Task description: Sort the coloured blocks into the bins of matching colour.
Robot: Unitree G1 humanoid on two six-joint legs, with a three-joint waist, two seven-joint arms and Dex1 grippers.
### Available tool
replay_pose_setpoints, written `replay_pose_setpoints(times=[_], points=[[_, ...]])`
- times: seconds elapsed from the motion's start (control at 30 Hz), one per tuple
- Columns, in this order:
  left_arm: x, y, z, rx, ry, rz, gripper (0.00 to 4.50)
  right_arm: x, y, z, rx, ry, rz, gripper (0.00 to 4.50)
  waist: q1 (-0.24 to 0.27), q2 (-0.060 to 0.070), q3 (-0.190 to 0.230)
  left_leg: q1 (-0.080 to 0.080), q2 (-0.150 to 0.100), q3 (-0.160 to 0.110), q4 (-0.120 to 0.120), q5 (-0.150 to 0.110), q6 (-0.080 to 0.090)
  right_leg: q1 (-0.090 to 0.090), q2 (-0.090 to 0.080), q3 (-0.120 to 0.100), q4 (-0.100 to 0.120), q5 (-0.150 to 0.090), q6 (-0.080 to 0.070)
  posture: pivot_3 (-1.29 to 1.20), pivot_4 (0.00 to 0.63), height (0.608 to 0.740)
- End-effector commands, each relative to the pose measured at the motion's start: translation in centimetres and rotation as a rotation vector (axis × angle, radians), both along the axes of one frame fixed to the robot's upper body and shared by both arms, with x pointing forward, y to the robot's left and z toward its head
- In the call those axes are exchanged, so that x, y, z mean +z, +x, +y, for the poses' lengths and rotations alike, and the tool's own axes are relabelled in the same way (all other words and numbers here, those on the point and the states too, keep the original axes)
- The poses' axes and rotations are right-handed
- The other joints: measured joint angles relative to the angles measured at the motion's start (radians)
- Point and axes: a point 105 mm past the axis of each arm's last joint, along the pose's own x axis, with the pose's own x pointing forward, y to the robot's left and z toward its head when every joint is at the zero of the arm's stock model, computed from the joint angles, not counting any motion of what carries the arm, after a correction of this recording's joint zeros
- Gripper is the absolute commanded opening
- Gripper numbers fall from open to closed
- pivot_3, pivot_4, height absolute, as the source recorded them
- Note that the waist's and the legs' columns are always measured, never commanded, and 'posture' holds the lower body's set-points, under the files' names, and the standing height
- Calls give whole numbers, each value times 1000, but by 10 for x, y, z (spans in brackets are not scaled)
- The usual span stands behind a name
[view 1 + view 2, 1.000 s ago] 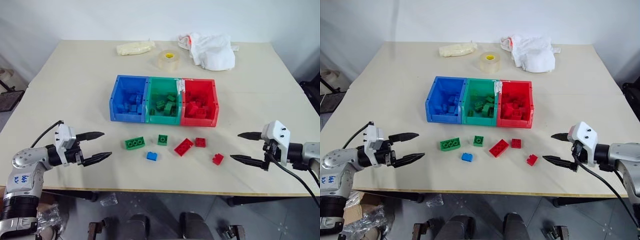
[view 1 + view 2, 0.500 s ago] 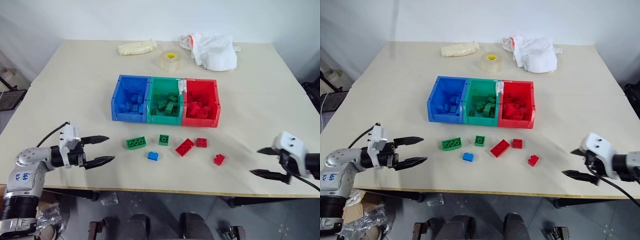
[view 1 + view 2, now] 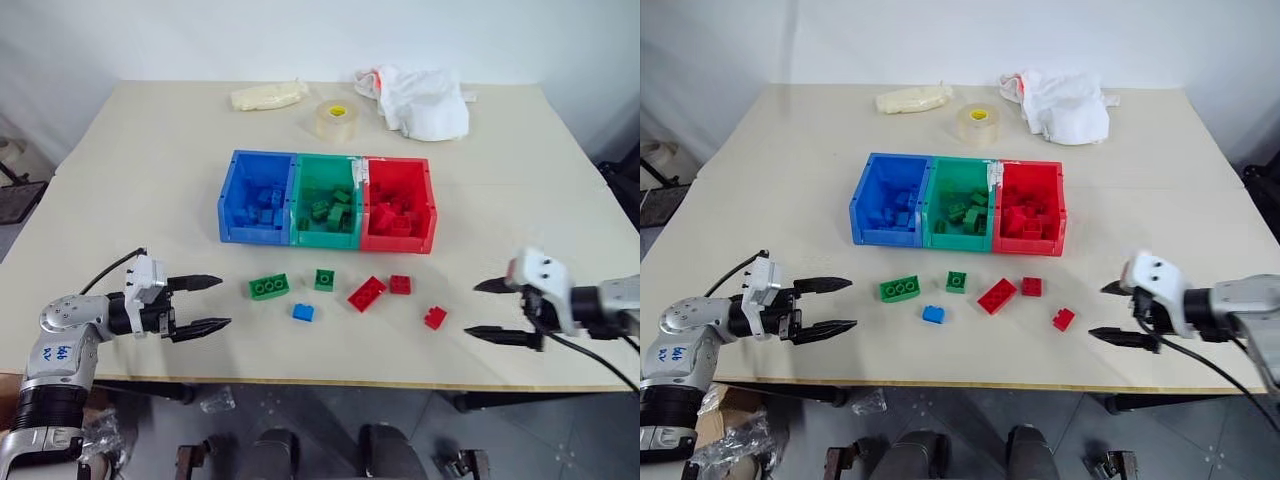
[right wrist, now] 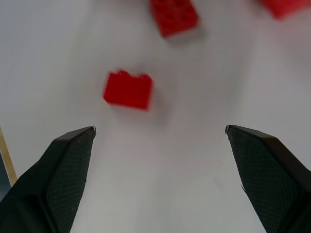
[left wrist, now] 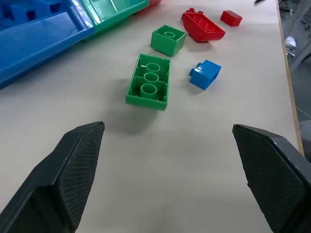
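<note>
Right tool (image 3: 488, 310) swung back in toward the small red block (image 3: 435, 318); both tools wide open, empty. Approach step. Next: straddle it, close, carry to red bin (image 3: 428, 199).

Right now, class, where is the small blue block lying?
In the left eye view the small blue block lies on the table in front of the bins, just nearer than the oblong green block.
</note>
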Motion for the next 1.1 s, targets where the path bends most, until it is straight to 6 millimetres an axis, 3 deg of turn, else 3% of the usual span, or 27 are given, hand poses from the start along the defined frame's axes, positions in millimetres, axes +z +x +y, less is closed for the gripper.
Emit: replay_pose_setpoints(times=[0.03,0.23,0.33,0.67,0.77,0.97,1.1], points=[[10,-5,1,0,-19,-51,4487,-2,11,4,22,-11,-16,4500,2,0,0,0,-1,-1,0,0,0,0,-1,0,1,0,0,0,150,740],[9,-12,-1,12,-33,-54,4487,-21,18,20,93,-4,23,4500,0,0,0,0,-1,-1,0,0,0,0,-3,-2,1,0,0,0,150,740],[10,-14,-4,14,-37,-60,4500,-26,16,24,116,-2,28,3881,2,0,0,0,-1,-2,1,0,0,1,-3,-3,1,0,0,0,150,740],[11,-9,-10,18,-45,-70,4500,-22,11,25,120,10,1,483,2,0,0,0,-3,-3,1,0,0,1,-4,-4,1,0,0,0,150,740],[11,-6,-12,14,-47,-76,4500,-14,11,27,123,20,-27,502,2,0,0,0,-3,-3,1,0,0,1,-3,-4,1,0,0,0,150,740],[13,-4,-14,1,-53,-89,4500,45,37,44,80,171,-243,502,-8,1,0,0,-2,-2,1,0,0,0,-3,-3,1,0,0,0,150,740],[14,0,-14,16,-57,-104,4500,88,68,59,51,272,-400,502,-13,0,0,0,-1,-2,1,0,0,0,-2,-3,1,0,0,0,150,740]])
